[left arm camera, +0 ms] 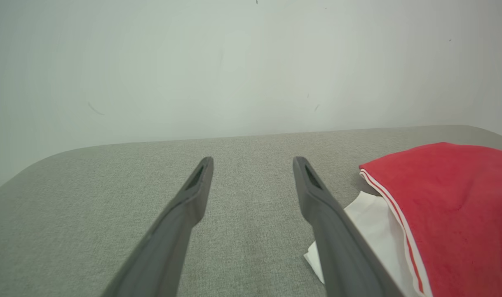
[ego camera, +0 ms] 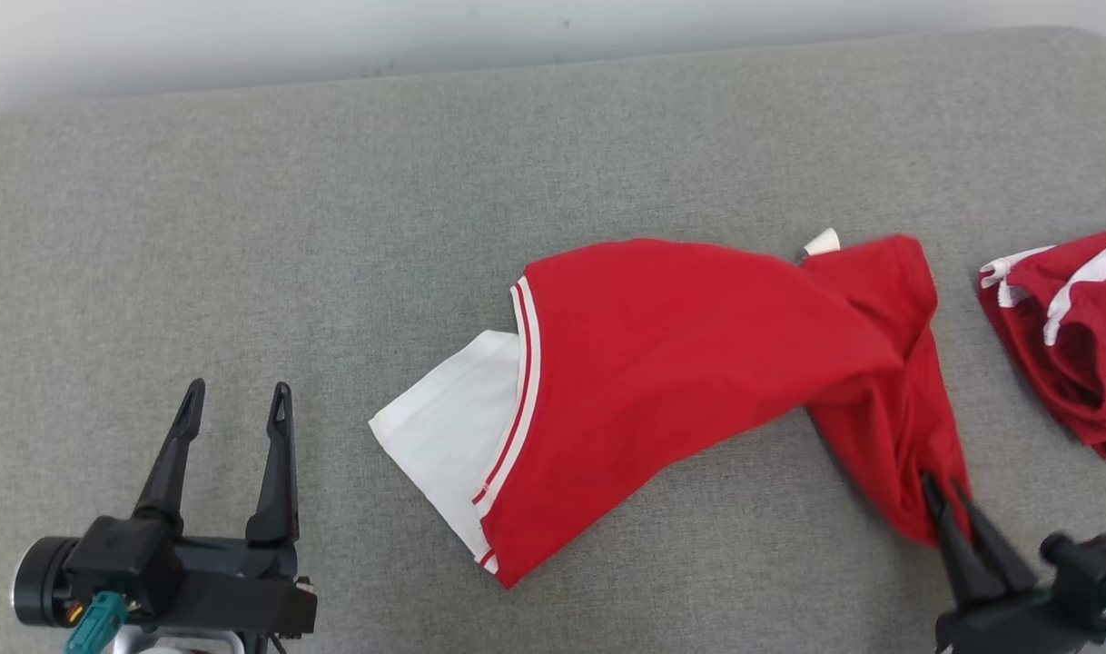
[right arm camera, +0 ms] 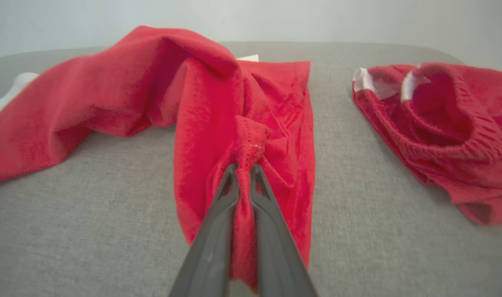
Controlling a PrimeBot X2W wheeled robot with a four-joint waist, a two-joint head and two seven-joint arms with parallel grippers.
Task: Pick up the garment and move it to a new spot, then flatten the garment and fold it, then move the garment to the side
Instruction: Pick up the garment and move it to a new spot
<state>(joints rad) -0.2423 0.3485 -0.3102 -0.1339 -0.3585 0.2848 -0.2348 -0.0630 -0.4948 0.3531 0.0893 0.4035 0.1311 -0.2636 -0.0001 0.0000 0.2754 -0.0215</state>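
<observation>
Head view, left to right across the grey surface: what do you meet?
left gripper, open → red and white garment → right gripper, shut on that garment's right end → second red garment at the right edge.

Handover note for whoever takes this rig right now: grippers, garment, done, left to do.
Left gripper: open, empty, above the grey surface, left of the red garment.
Right gripper: shut on a bunched edge of the red garment, which lies crumpled mid-surface.
Second red garment lies apart at the right.
Done: garment gripped. Left: flatten, fold, move aside.
</observation>
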